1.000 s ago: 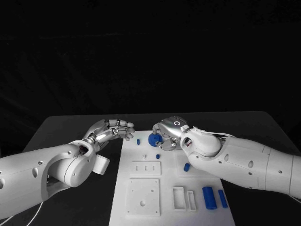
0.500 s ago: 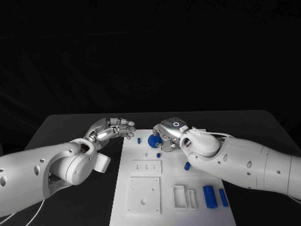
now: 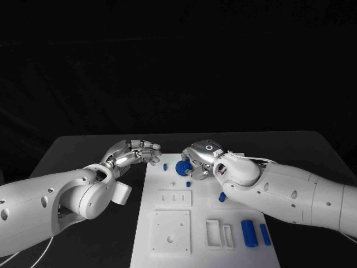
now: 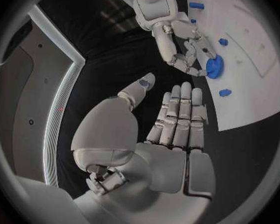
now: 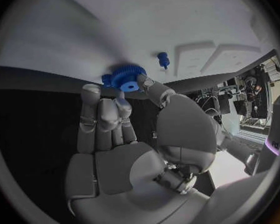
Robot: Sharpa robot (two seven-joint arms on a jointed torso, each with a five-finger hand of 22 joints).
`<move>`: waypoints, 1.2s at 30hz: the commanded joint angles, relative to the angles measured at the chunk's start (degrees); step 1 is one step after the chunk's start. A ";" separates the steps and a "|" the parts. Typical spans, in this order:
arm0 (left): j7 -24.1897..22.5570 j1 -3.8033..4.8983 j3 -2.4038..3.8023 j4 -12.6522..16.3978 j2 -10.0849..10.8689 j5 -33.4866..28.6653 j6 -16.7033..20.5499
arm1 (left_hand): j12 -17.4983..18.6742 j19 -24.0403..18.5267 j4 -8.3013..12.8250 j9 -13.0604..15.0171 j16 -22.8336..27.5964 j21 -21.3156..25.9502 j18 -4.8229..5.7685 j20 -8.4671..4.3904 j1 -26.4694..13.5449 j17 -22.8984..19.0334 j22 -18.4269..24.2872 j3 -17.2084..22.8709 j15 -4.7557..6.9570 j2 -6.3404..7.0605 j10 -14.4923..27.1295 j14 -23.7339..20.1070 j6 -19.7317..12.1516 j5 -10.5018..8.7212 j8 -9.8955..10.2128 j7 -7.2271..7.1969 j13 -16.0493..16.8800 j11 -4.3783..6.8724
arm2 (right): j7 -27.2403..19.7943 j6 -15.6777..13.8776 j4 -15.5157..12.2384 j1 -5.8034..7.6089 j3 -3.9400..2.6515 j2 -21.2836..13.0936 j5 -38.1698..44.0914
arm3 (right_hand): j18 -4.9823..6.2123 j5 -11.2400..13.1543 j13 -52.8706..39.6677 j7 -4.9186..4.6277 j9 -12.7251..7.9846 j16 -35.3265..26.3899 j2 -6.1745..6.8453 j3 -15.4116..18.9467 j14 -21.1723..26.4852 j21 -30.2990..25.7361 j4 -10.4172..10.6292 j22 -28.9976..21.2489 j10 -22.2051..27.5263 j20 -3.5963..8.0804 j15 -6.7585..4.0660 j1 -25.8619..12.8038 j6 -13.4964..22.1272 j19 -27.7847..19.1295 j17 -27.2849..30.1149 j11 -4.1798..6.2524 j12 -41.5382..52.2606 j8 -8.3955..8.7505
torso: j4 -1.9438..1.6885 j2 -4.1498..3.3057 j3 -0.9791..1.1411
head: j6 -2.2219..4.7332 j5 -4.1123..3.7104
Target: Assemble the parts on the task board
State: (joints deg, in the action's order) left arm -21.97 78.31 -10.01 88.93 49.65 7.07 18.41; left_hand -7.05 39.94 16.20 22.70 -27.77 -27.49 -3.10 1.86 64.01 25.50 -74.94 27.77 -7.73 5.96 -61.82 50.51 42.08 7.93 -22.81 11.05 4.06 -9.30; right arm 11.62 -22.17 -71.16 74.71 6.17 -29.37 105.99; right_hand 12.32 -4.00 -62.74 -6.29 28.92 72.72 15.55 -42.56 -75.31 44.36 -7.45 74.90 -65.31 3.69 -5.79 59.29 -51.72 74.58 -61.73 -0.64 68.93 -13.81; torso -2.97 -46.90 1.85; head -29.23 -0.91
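Left hand [image 3: 135,152] hovers empty, fingers [image 4: 180,115] straight and together; right hand [image 3: 198,159] has its fingers [image 5: 109,115] curled downward.

I see a dim head view: its upper half is black, and the white task board [image 3: 196,223] in the lower middle and both white arms catch light. Both wrist views bend straight edges near their dark rims.

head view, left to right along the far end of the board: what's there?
left hand → small blue peg → blue gear, which the right hand holds.
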 commanded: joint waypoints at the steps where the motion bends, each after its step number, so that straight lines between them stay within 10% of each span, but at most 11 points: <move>1: -0.57 0.06 0.04 -0.02 -0.09 0.36 -0.60 | 0.39 -0.23 0.12 -0.09 0.23 0.19 -1.09 0.12 -0.19 -0.05 -0.63 0.30 -0.05 -0.24 0.30 -0.22 -0.57 0.28 -0.22 0.43 0.07 -0.02 | 0.17 0.38 0.04 -0.05 0.01 0.10 -0.94 | 2.68 -0.42 0.09 -1.17 -0.31 -0.01 0.40 0.72 0.00 -0.01 -0.13 0.90 0.00 0.08 0.46 -0.09 1.13 0.23 -0.27 -0.31 -0.23 0.50 | 0.03 -0.01 -0.01 | -0.04 -0.01; 19: -0.61 0.06 0.04 -0.13 -0.01 0.35 -0.73 | 0.42 -0.24 0.15 -0.10 0.27 0.20 -1.11 0.13 -0.13 -0.05 -0.64 0.33 -0.06 -0.22 0.31 -0.22 -0.62 0.30 -0.21 0.44 0.07 -0.02 | -1.48 -3.45 -3.78 -0.05 -0.11 -4.10 -5.90 | 2.68 -2.66 0.19 -0.11 -0.63 -0.15 0.15 2.30 -0.01 -0.27 -0.82 0.84 -0.08 0.05 -0.50 0.07 2.35 0.30 -0.71 0.71 -0.33 0.67 | 0.03 0.04 0.11 | 0.16 0.13; 24: -0.69 0.06 0.04 -0.09 0.37 0.35 -0.77 | 0.42 -0.24 0.14 -0.10 0.27 0.20 -1.11 0.13 -0.14 -0.05 -0.64 0.33 -0.06 -0.23 0.31 -0.22 -0.62 0.30 -0.21 0.44 0.07 -0.02 | -4.40 -3.90 -7.16 0.05 -2.27 -9.36 -12.39 | 2.68 -3.96 0.20 -0.32 -0.57 -0.22 0.00 2.21 0.00 -0.31 -0.81 0.84 -0.11 0.09 -0.37 0.25 2.02 0.31 -0.70 0.53 -0.34 0.42 | 0.32 0.09 0.16 | 0.62 0.09; 30: -0.78 0.06 0.04 -0.19 0.85 0.35 -0.69 | 0.41 -0.24 0.15 -0.10 0.27 0.20 -1.11 0.13 -0.13 -0.05 -0.64 0.33 -0.06 -0.23 0.29 -0.21 -0.61 0.30 -0.22 0.44 0.07 -0.02 | -14.33 -0.14 -8.29 0.77 -3.39 -15.61 -22.69 | 2.68 -5.45 0.14 -1.15 -0.52 -0.52 -0.95 3.10 0.18 -0.36 -1.39 0.94 0.09 0.05 0.40 0.18 1.64 0.12 -0.45 -0.27 -0.33 0.10 | 0.74 0.21 0.30 | 1.18 -0.19; 33: -0.85 0.06 0.04 -0.33 1.09 0.35 -0.67 | 0.41 -0.25 0.16 -0.10 0.28 0.20 -1.12 0.13 -0.11 -0.04 -0.64 0.34 -0.06 -0.21 0.28 -0.20 -0.61 0.30 -0.23 0.44 0.08 -0.02 | -17.14 1.51 -7.15 0.77 -3.87 -17.90 -24.59 | 2.68 -11.61 -0.04 -1.75 -0.56 -0.89 -3.53 7.80 0.30 -0.33 -4.75 1.15 0.76 -0.39 1.07 -0.96 1.70 -0.74 -0.40 -0.88 -0.14 -0.04 | 1.25 0.33 0.63 | 1.55 -0.23; 36: -0.83 0.06 0.04 -0.54 0.95 0.35 -0.75 | 0.41 -0.25 0.17 -0.10 0.28 0.20 -1.12 0.14 -0.10 -0.04 -0.64 0.34 -0.06 -0.21 0.28 -0.20 -0.61 0.30 -0.24 0.44 0.08 -0.01 | -18.49 2.85 -5.53 0.77 -3.89 -19.19 -26.37 | 2.68 -11.93 0.00 -1.87 -0.66 -1.09 -4.12 9.04 0.31 -0.42 -5.83 1.08 0.92 -0.51 1.11 -1.10 1.64 -0.94 -0.35 -0.99 -0.17 -0.08 | 1.63 0.39 1.10 | 1.64 -0.50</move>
State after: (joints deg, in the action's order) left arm -22.05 78.31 -10.01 88.36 50.73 7.09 18.39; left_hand -6.83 39.93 16.33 22.65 -27.77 -27.49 -3.62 1.86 64.01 25.50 -74.90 27.89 -7.73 5.96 -61.82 50.51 41.67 7.93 -22.81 11.05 4.06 -9.30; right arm -1.62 -22.33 -77.28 75.52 2.29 -48.19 84.75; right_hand 12.26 -15.76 -62.71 -7.01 28.34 71.99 11.97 -33.92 -75.00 44.13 -13.27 74.90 -64.61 3.16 -4.87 58.13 -49.97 74.09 -62.13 -1.54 68.94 -13.62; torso -1.81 -46.60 2.47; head -27.70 -1.21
